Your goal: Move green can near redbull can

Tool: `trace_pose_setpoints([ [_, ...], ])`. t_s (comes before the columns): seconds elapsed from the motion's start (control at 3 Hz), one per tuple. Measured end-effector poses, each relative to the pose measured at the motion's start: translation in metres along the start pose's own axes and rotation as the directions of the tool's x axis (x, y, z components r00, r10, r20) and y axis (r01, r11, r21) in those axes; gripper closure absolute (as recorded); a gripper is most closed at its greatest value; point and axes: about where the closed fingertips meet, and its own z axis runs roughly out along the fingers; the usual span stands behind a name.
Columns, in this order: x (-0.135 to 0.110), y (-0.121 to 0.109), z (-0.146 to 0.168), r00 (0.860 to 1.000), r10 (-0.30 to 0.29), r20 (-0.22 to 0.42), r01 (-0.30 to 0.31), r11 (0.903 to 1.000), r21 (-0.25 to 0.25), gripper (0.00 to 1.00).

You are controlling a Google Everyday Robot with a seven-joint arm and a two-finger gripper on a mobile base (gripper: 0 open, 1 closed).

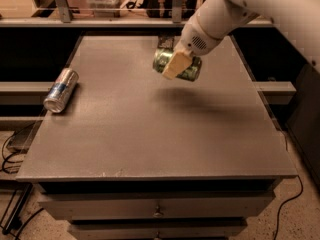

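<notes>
Redbull can lies on its side at 9 o'clock on the table; a bump at set-down would likely roll it off the edge. Green can hangs sideways above 12 o'clock, well apart from it, and may roll if dropped from height. Gripper clamps it, arm reaching in from 2 o'clock.

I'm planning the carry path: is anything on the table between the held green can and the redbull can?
Nothing visible. The gripper holds the green can above the table, rear of centre; the redbull can lies on its side near the left edge, only bare surface between them.
</notes>
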Motion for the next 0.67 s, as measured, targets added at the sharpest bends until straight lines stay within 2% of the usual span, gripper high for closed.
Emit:
trace_pose_setpoints([
  [0.33,-0.0452,0.0276,0.0323,0.995,-0.076,0.066,0.081,0.9941,-0.073,1.00],
  [0.67,-0.0453,0.0277,0.0324,0.995,-0.076,0.066,0.081,0.9940,-0.073,1.00],
])
